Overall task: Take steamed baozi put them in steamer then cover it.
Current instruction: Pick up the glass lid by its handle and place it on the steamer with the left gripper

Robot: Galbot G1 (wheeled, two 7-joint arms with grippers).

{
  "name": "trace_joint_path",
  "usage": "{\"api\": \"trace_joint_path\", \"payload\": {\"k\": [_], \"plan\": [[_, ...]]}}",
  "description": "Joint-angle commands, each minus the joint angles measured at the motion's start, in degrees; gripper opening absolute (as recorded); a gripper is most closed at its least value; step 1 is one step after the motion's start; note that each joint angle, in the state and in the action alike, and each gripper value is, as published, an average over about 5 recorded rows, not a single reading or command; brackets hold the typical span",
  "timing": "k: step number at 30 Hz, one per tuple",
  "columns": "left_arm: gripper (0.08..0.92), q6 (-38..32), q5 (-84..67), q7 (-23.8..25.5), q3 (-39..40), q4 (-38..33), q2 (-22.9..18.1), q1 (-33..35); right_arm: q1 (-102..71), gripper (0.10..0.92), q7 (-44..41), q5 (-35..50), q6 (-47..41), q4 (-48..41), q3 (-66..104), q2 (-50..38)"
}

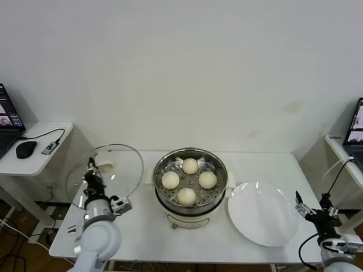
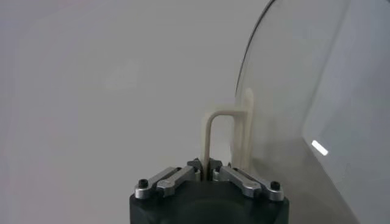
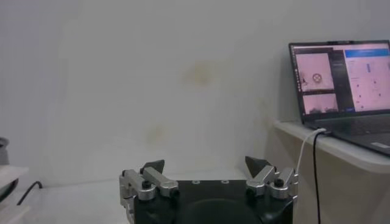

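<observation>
Left claw [image 1: 91,177] clamping one cover [image 1: 105,175]; four steamed baozi [image 1: 190,166] in one steamer [image 1: 191,204].

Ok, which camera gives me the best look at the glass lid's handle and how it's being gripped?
The left wrist view: the cream handle stands up from the left gripper, shut on it. The head view shows the whole cover lifted, handle tiny. The right wrist view shows none of it.

A white plate [image 1: 264,213] sits bare on the white table [image 1: 142,226]. Over on the left side table [image 1: 34,153], a black mouse [image 1: 25,149] rests beside a laptop [image 1: 7,122]. Another laptop [image 3: 341,91] glows on the right shelf [image 3: 329,146], white cable [image 3: 306,149] trailing down.
</observation>
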Motion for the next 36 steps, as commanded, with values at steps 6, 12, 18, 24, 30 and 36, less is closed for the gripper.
{"api": "trace_joint_path", "payload": {"k": [6,12,18,24,30,36], "plan": [[0.138,4.64,9.57,10.89,15.57,-0.09,-8.52,-9.37,0.9,0.823,0.02,-3.48,0.35,-1.75,0.18,2.15],[0.138,4.71,10.44,11.54,20.68,3.62,-12.05,-13.46,1.55,0.823,0.06,-3.93,0.49,-2.66,0.59,2.64],[0.138,4.74,10.72,11.34,25.0,7.33,-14.54,-15.81,1.96,0.823,0.06,-4.19,0.56,-3.39,0.77,2.86],[0.138,4.76,10.67,10.64,28.4,10.43,-16.3,-16.66,2.12,0.823,0.06,-4.27,0.85,-4.14,1.0,2.89],[0.138,4.79,10.76,10.24,30.35,12.81,-17.96,-16.89,2.21,0.823,0.03,-4.32,1.07,-4.58,1.21,2.91],[0.138,4.76,13.08,9.44,30.48,14.64,-18.29,-16.53,2.31,0.823,-0.02,-4.27,1.12,-4.6,1.52,2.77]]}}
